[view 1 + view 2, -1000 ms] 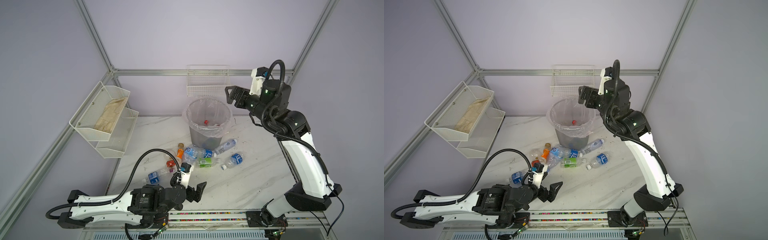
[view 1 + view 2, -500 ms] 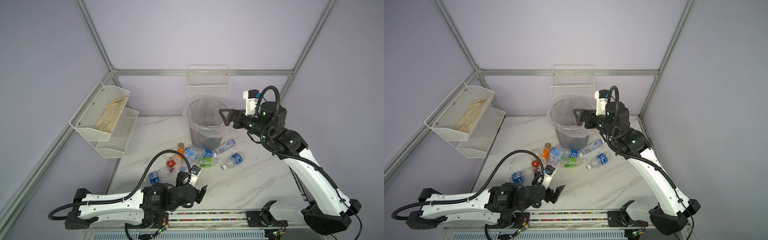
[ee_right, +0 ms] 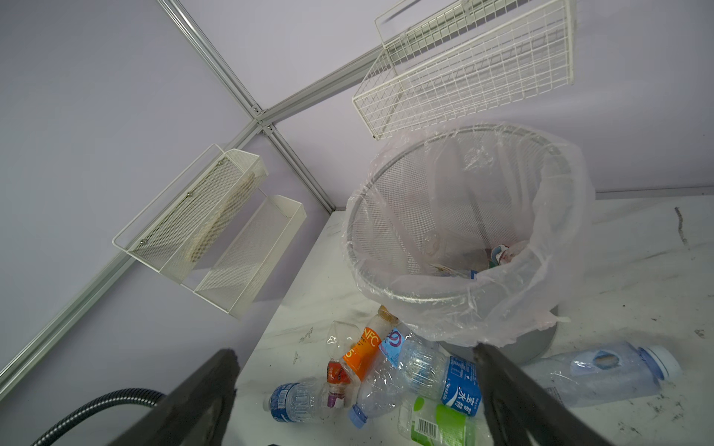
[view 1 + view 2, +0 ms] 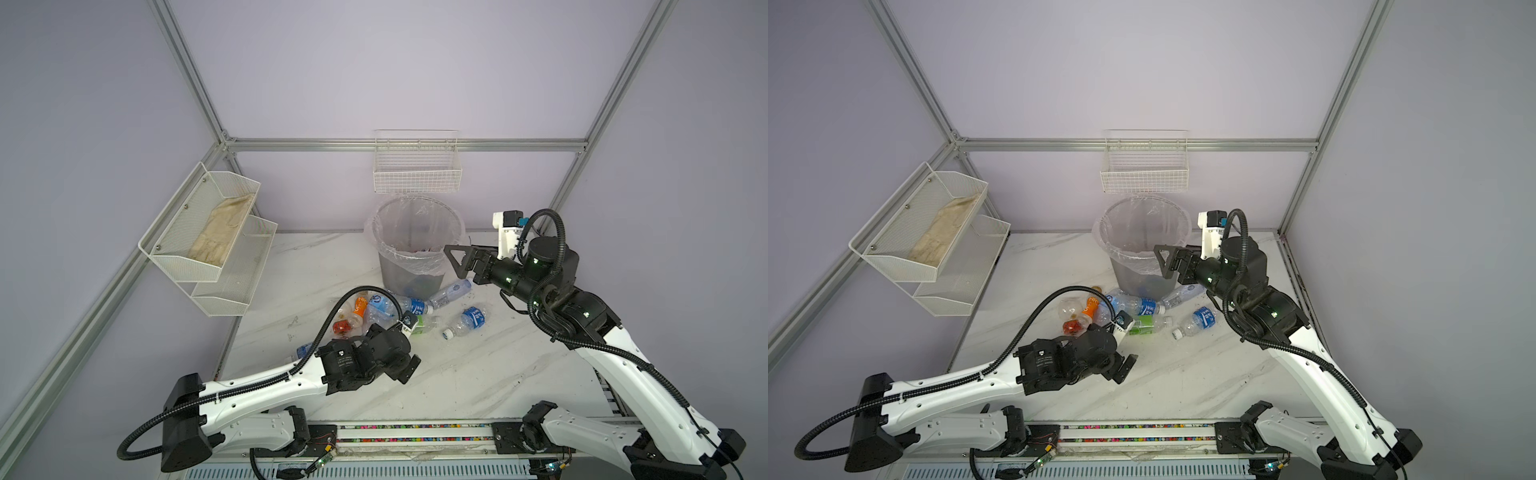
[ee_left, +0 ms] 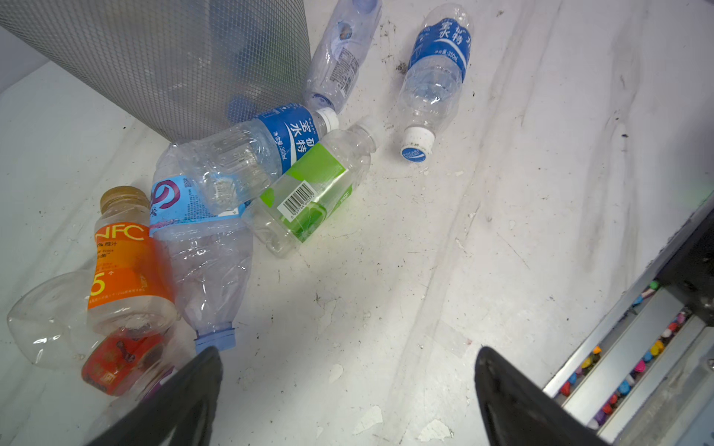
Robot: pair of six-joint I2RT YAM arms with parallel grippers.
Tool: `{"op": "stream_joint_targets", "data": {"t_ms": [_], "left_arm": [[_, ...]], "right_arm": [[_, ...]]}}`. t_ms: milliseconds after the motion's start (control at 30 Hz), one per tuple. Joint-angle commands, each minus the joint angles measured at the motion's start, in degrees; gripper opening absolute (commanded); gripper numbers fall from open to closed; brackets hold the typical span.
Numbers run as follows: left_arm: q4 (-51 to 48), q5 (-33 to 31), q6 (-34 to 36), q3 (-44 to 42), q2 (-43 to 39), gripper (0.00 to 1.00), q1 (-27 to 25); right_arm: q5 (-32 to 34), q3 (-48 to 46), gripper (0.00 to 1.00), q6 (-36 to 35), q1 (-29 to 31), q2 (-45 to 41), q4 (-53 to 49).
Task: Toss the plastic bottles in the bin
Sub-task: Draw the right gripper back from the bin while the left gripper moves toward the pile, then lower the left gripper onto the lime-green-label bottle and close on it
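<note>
The grey mesh bin (image 4: 409, 272) with a clear liner stands at the back middle, with a few plastic bottles (image 3: 498, 255) inside. More bottles lie in a heap before it: an orange-label one (image 5: 127, 266), a green-label one (image 5: 309, 193), and blue-label ones (image 4: 471, 320) (image 4: 1138, 306). My left gripper (image 5: 347, 353) hovers open and empty over bare table just in front of the heap (image 4: 409, 368). My right gripper (image 3: 353, 351) is open and empty beside the bin's front right wall (image 4: 455, 259), above the bottles.
A white wire basket (image 4: 417, 174) hangs on the back wall above the bin. A two-tier mesh shelf (image 4: 232, 286) holding a beige cloth (image 4: 220, 232) juts out at the left. A rail (image 4: 415, 430) runs along the table's front edge.
My right arm has come down from above the bin's rim to beside its front right wall. The left arm has lowered its gripper and moved it slightly forward. Both grippers stayed open.
</note>
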Motion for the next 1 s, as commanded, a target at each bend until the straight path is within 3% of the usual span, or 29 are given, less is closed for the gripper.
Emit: {"op": "stream_joint_targets", "data": {"t_ms": [0,567,967], "left_arm": [[2.4,1.6,4.6,7.0,2.8,1.00,2.3],[2.4,3.8,13.5,16.6,21.6,1.00,7.9],[3.6,8.5,16.0,21.8,29.8,1.00,12.6]], "right_arm": [[-1.1,-3.0,0.97,-1.2,0.1,-3.6,2.5],[-1.3,-18.3,0.97,0.0,0.1,-20.0,3.4],[-3.7,-24.0,0.97,2.5,0.1,-22.7,5.7]]}}
